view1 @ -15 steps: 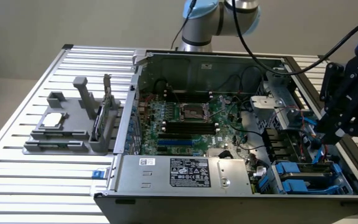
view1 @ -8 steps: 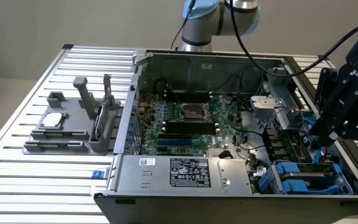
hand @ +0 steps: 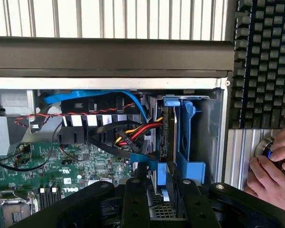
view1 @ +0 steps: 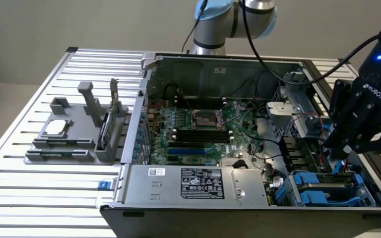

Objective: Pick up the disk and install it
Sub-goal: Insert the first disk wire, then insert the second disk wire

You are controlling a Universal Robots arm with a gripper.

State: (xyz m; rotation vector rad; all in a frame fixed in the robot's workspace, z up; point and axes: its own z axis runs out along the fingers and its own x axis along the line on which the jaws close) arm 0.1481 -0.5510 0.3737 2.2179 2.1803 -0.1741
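- A slatted metal table [view1: 31, 198] carries an open computer case [view1: 243, 148] and a grey fixture [view1: 71, 139].
- The gripper [view1: 341, 148] hangs over the drive bay at the exterior view's right.
- Its 2 fingers [hand: 135, 199] stand partly apart, above the disk [hand: 168, 137], which sits on edge in the blue bay frame [hand: 190, 142], not clamped.
- The disk's long axis runs straight away from the fingers, into the bay.
- A person's hand [hand: 273, 166] rests beside the case.

Drive bay [hand: 190, 137]: cramped; cable bundle [hand: 133, 133] crowds one side, case wall [hand: 218, 133] the other; person's hand [hand: 273, 166] just outside.
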